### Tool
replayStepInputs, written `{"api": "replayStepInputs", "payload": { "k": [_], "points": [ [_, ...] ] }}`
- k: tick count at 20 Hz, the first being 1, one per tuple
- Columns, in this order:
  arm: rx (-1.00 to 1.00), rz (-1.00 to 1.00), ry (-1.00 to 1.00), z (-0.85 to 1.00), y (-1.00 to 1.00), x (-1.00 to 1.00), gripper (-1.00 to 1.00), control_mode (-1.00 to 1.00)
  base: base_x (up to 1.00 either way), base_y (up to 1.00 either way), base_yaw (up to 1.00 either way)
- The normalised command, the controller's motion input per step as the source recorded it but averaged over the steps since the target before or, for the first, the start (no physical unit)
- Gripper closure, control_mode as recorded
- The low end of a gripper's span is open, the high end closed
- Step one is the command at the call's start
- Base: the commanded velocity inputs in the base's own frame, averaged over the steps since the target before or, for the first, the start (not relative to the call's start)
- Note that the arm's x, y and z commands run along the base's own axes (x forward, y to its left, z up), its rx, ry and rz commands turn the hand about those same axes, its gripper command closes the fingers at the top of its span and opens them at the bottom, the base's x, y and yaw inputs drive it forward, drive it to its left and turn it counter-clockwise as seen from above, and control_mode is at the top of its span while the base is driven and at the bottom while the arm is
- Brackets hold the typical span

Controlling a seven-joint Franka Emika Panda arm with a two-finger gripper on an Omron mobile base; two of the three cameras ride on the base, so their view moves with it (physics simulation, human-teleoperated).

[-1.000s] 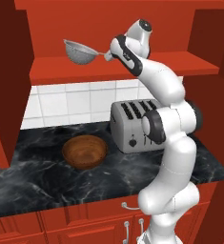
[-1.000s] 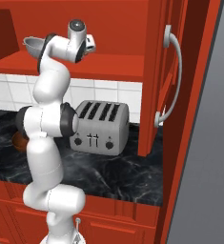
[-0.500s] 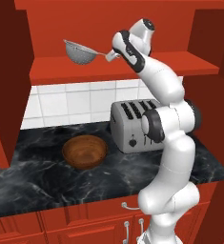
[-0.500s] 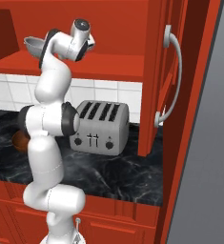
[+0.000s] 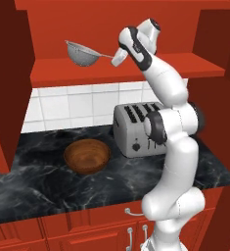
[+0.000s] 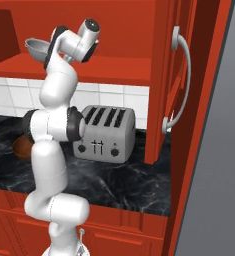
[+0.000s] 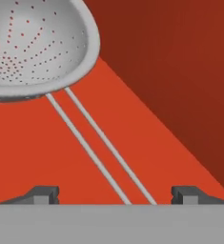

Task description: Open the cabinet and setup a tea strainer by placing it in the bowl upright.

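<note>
The tea strainer (image 5: pixel 82 52) (image 6: pixel 35 47), a grey mesh basket with a thin wire handle, sits on the red shelf of the open cabinet (image 5: pixel 150 68). My gripper (image 5: pixel 117 58) is at the end of that handle, at shelf height. In the hand view the strainer's basket (image 7: pixel 35 45) fills the upper left. Its two handle wires run down between my fingertips (image 7: pixel 43 193), which stand wide apart and clear of them, so my gripper (image 7: pixel 116 194) is open. The brown wooden bowl (image 5: pixel 87 156) stands on the black marble counter below; in the right base view my arm hides most of the bowl (image 6: pixel 21 148).
A silver four-slot toaster (image 5: pixel 136 128) (image 6: pixel 106 133) stands on the counter just right of the bowl, close to my arm. The cabinet's right door (image 6: pixel 174 85) hangs open with its curved handle facing out, and the left door (image 5: pixel 9 88) is open too. Low red cabinets run under the counter.
</note>
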Motion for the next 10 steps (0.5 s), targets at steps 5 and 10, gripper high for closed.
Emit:
{"api": "replayStepInputs", "payload": {
  "k": [5, 10],
  "points": [
    [-0.05, 0.22, -0.04, 0.00, 0.03, 0.13, -1.00, -1.00, 0.00, 0.00, 0.00],
    [0.00, 0.19, 0.00, 0.00, 0.04, 0.32, -1.00, -1.00, 0.00, 0.00, 0.00]
  ]
}}
